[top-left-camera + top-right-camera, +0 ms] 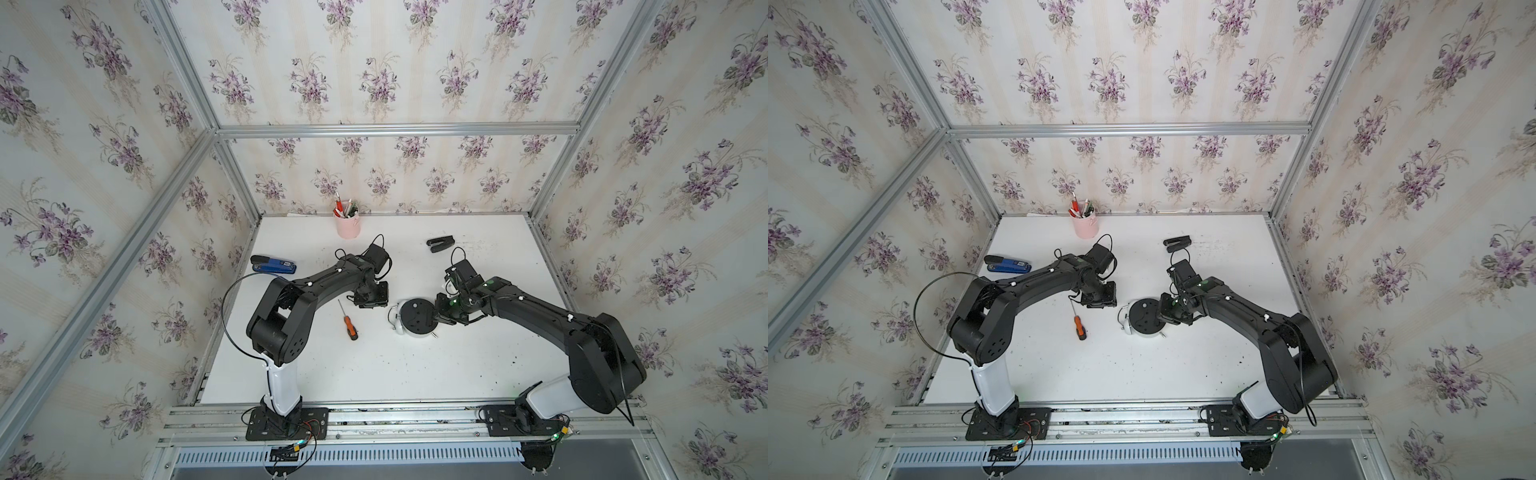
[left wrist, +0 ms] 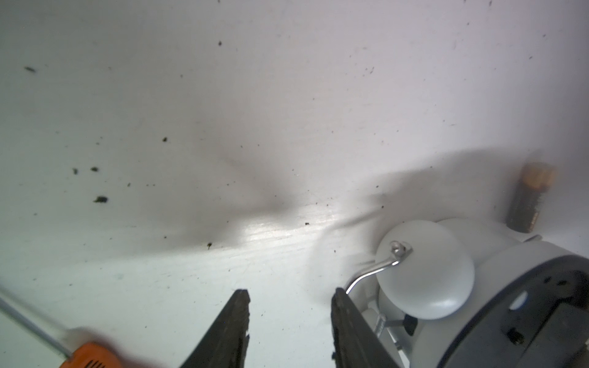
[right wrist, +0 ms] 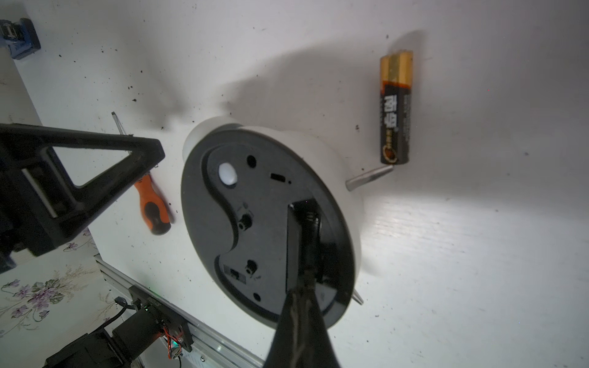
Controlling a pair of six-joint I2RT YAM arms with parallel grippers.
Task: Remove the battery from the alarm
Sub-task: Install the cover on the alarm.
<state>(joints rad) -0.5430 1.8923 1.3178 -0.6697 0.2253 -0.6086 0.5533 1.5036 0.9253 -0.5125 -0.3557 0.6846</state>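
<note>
White table (image 1: 374,365): alarm (image 1: 415,318), battery (image 3: 395,108), screwdriver (image 1: 348,322), stapler (image 1: 273,264), pink cup (image 1: 347,226).

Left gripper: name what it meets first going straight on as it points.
Probably just the bare table; the left gripper has open jaws framing nothing else. The alarm and battery lie off that line, though depth is unclear.

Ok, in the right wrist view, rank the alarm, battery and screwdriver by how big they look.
1. alarm, clearly largest.
2-3. battery and screwdriver look about alike; the screwdriver is partly hidden behind a left finger, so no ranking.
</note>
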